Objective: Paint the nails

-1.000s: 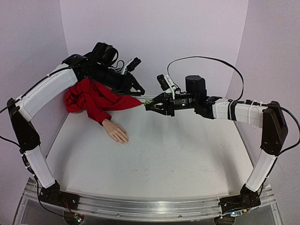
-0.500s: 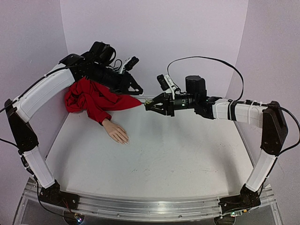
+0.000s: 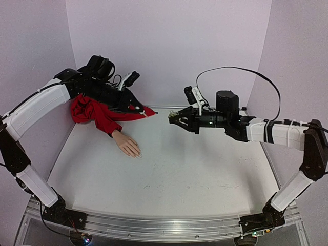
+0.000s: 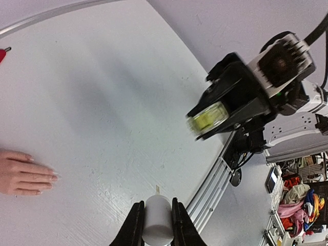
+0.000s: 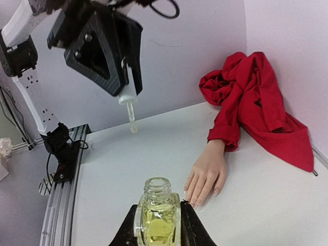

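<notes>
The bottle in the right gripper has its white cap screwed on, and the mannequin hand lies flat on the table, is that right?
Not quite. The bottle is in the right gripper, but its neck is open: the white cap, brush attached, is held in the left gripper. The right wrist view shows this. The mannequin hand does lie flat on the table.

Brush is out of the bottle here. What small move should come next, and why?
Probably lower the left gripper toward the hand: its brush hangs clear of the open bottle, not yet at the nails.
</notes>
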You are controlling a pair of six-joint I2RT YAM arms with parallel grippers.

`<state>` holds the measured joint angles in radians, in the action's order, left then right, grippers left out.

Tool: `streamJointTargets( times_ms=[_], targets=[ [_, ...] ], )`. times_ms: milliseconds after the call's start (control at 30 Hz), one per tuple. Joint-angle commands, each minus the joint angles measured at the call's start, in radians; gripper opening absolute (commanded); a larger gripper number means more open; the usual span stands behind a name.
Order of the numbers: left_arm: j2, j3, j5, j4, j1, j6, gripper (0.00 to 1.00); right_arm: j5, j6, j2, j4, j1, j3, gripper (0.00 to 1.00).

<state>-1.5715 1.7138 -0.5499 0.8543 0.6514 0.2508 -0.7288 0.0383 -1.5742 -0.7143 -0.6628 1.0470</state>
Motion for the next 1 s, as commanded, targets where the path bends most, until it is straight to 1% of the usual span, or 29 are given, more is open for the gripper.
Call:
streamJointTargets(
  times_ms=[0, 100, 300, 433, 533, 667, 767, 867, 967],
  targets=[
    [0.077, -0.131, -0.040, -0.077, -0.021, -0.104, 0.00, 0.181, 0.030, 0.184, -0.157, -0.006, -0.107, 0.00],
    [0.106, -0.227, -0.019, -0.077, -0.029, -0.170, 0.00, 0.296, 0.061, 0.276, -0.182, -0.003, -0.170, 0.00],
    [0.117, -0.417, 0.050, -0.083, -0.070, -0.239, 0.00, 0.324, 0.033, 0.367, -0.183, -0.003, -0.219, 0.00],
    [0.109, -0.483, 0.095, -0.117, -0.084, -0.249, 0.00, 0.380, -0.005, 0.433, -0.198, -0.003, -0.255, 0.00],
    [0.083, -0.490, 0.152, -0.130, -0.086, -0.277, 0.00, 0.431, -0.057, 0.477, -0.199, -0.003, -0.276, 0.00],
    [0.013, -0.461, 0.159, -0.141, -0.094, -0.286, 0.00, 0.490, -0.089, 0.526, -0.201, -0.003, -0.296, 0.00],
    [-0.045, -0.433, 0.144, -0.157, -0.095, -0.300, 0.00, 0.516, -0.108, 0.552, -0.183, -0.003, -0.297, 0.00],
    [-0.094, -0.408, 0.118, -0.166, -0.096, -0.335, 0.00, 0.513, -0.151, 0.566, -0.102, -0.004, -0.274, 0.00],
    [-0.143, -0.379, 0.090, -0.165, -0.097, -0.358, 0.00, 0.516, -0.172, 0.589, -0.088, -0.003, -0.281, 0.00]
  ],
)
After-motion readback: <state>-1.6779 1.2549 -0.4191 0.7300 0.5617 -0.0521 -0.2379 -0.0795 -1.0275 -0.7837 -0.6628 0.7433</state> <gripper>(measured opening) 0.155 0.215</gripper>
